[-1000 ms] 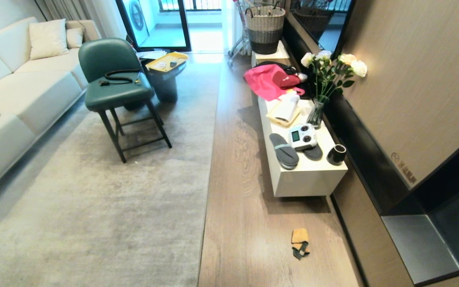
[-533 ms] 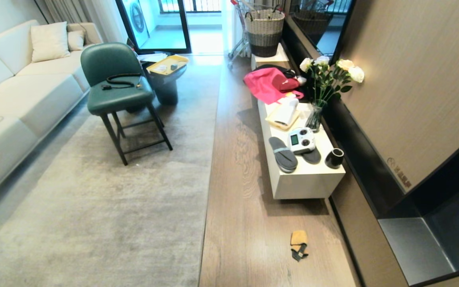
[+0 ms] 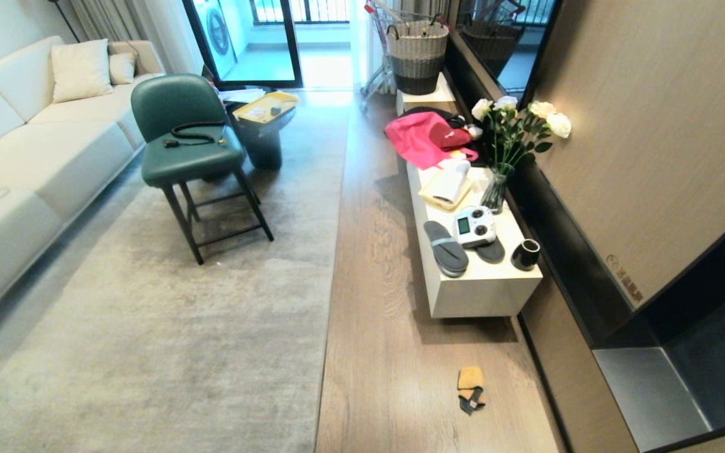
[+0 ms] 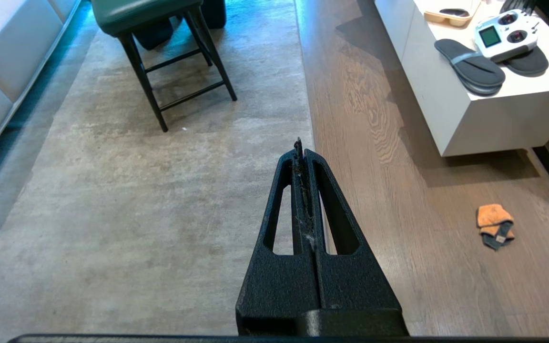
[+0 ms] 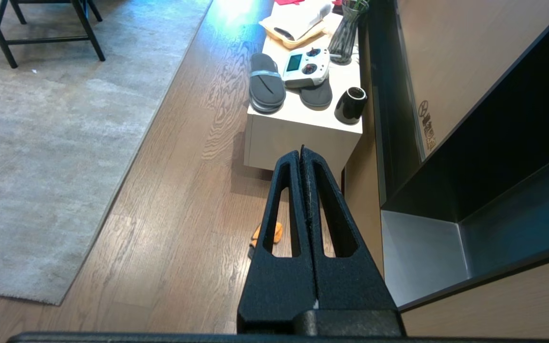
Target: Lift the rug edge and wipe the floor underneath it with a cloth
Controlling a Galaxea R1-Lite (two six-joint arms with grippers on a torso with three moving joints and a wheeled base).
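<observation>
The pale grey rug's edge (image 3: 328, 302) runs straight down the middle of the head view, lying flat on the brown plank floor (image 3: 387, 352). Its near corner (image 5: 60, 302) shows in the right wrist view. The small orange cloth (image 3: 470, 385) with a dark grey underside lies crumpled on the floor right of the rug, in front of the white cabinet. My left gripper (image 4: 301, 147) hangs shut and empty above the rug edge (image 4: 309, 119), with the cloth (image 4: 493, 224) well off to its side. My right gripper (image 5: 301, 151) is shut and empty above the cloth (image 5: 278, 231), which it partly hides. Neither arm shows in the head view.
A low white cabinet (image 3: 482, 296) along the right wall carries slippers, a white controller, a dark cup, a vase of flowers and pink fabric (image 3: 419, 138). A green chair (image 3: 186, 145) and a round side table stand on the rug. A sofa (image 3: 22, 157) lines the left; a dark wall unit (image 3: 652, 384) stands near right.
The whole head view has shifted slightly downward in the picture, so the camera has moved. The cloth, rug and furniture stay in place.
</observation>
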